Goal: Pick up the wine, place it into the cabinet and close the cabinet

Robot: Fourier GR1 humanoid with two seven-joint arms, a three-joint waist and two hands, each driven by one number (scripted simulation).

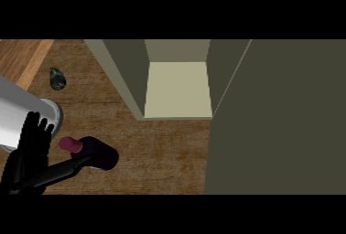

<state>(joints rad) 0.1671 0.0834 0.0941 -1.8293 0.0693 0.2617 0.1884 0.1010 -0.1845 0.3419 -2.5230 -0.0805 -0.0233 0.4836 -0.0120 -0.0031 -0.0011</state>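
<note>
Step in hand, as judged: the pick-up — not yet made. The wine [91, 151], a dark bottle with a maroon cap, stands upright on the counter [162, 155] near its front-left part, well apart from the cabinet [179, 89].

The left hand [30, 146] shows at the view's left edge, fingers straight and raised, holding nothing; its thumb reaches toward the bottle's base, but whether it touches cannot be told. The right hand is not in view.

The cabinet stands open at the counter's back: a pale, matte, box-shaped interior with a flat cream floor, its olive door [277, 119] swung out along the right side. Nothing lies inside.

The counter is rough brown woodgrain. A small glossy green object [57, 79] lies near the back-left corner — type undetermined.

Next move calls for fingers to close round the bottle's body, then a lift and carry rightward to the opening.
</note>
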